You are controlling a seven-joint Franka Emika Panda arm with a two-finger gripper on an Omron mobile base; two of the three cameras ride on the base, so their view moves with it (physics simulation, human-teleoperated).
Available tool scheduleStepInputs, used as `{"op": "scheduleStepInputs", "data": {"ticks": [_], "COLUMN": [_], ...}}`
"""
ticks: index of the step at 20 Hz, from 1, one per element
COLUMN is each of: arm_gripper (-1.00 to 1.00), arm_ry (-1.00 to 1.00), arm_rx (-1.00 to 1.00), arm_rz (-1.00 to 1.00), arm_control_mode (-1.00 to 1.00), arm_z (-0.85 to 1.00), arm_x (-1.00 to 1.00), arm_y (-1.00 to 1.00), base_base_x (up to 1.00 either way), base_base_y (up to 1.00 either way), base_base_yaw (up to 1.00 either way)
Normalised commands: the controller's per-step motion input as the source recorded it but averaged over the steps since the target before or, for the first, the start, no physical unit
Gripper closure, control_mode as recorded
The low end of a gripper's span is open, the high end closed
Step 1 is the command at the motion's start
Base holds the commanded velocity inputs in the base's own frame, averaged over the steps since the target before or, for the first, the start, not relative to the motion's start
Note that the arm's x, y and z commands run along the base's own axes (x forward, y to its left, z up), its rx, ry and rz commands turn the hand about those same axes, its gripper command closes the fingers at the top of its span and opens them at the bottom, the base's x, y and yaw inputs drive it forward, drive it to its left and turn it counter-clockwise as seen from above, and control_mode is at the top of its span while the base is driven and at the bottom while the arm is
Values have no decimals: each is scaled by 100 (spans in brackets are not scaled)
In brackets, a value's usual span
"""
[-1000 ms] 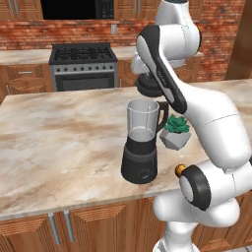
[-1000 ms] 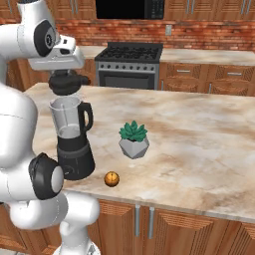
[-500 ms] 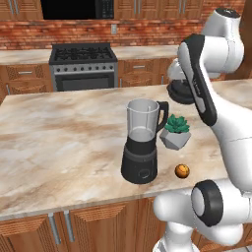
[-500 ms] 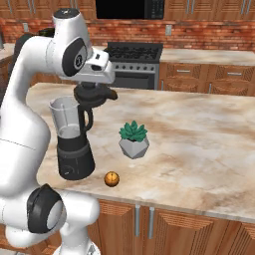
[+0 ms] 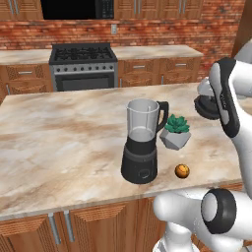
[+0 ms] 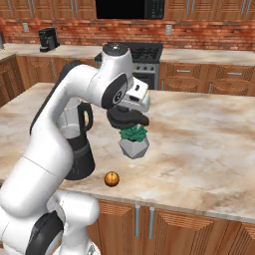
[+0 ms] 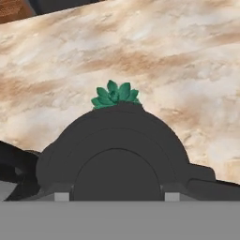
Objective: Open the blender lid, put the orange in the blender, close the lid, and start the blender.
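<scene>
The blender point(image 5: 141, 142) stands on the island counter with its clear jar open at the top; in the right base view my arm partly covers the blender point(image 6: 79, 158). My gripper point(image 5: 207, 100) is shut on the blender lid point(image 5: 207, 108), a black domed cap held in the air to the right of the jar. From the right base, the gripper point(image 6: 127, 114) holds the lid point(image 6: 127, 120) just above the succulent. In the hand view the lid point(image 7: 117, 154) spreads across the lower part. The orange point(image 5: 182, 171) lies on the counter near the front edge, right of the blender base, orange point(image 6: 111, 179).
A green succulent in a grey faceted pot point(image 5: 174, 133) sits between blender and lid, pot point(image 6: 133, 143), leaves point(image 7: 115, 95). The marble counter point(image 5: 59, 142) stretches wide to the left. A stove point(image 5: 83, 66) stands at the back wall.
My arm has swung to the right with the lid, from just over the jar to a spot past the succulent. Blender, orange and pot have stayed put.
</scene>
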Motion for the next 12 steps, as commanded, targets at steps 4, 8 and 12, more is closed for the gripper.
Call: {"op": "scheduleStepInputs", "data": {"ticks": [4, 8, 12], "arm_gripper": [100, 100, 100], "arm_ry": [8, 14, 15], "arm_rx": [11, 11, 11], "arm_rz": [-12, -8, -4], "arm_control_mode": [-100, -100, -100], "arm_z": [-86, -100, -100], "arm_x": [1, 12, 21], "arm_y": [-100, -100, -100], "base_base_x": [0, 0, 0], "base_base_y": [0, 0, 0], "base_base_yaw": [0, 0, 0]}}
